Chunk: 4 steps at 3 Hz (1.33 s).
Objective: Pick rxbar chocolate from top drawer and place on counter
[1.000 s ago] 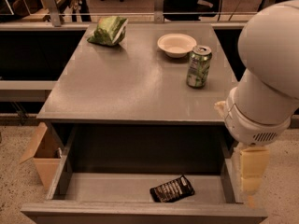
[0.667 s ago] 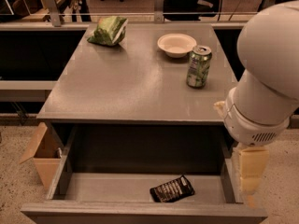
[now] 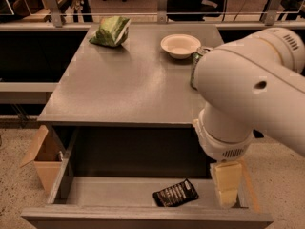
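Quick rundown: top drawer is pulled all the way out under the counter, so the inside is reachable from above. The rxbar chocolate lies flat on the drawer floor, near the front panel and right of centre, turned a bit diagonal. Nothing else in there w/ it afaict.

The gripper hangs pointing down above the drawer at its right end, just beside the bar but not touching it, w/ the big white arm bent over the front right corner. Can't tell how wide the jaws are from this angle, they read as one pale block. They hold nothing tho.

Imo this is the reach step: it needs to slide left over the wrapper before dropping. Flat glossy pack = probably slippery and hard to pinch.

On the surface up top: green snack bag back left, bowl, and a can half hidden by the arm. Middle looks like the obvious drop spot. Cardboard box on the floor, left.
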{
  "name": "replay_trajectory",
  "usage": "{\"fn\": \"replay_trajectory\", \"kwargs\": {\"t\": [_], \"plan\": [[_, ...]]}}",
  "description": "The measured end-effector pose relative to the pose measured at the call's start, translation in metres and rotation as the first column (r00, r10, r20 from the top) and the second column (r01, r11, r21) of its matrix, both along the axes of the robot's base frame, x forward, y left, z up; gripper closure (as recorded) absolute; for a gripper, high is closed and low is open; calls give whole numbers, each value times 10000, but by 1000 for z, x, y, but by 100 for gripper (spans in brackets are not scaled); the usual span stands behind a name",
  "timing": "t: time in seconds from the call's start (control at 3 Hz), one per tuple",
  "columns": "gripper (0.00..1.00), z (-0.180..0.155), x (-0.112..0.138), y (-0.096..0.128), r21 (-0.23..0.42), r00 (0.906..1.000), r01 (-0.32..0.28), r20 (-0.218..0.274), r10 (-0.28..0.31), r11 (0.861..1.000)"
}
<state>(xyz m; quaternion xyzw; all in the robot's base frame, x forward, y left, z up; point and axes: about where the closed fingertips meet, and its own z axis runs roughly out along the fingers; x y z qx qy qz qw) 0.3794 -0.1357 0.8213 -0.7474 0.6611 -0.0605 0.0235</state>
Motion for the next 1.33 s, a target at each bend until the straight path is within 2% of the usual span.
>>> {"fn": "replay_trajectory", "kwargs": {"t": [0.33,0.67,1.0,1.33], "plan": [[0,-8,-3,13,-165,9997,-202,96,204,9997],[0,-26,-5,20,-185,9991,-412,-33,411,9990],[0,-55,-2,39,30,9966,-788,-222,789,9969],[0,-56,-2,39,-9,9963,-833,-209,833,9965]]}}
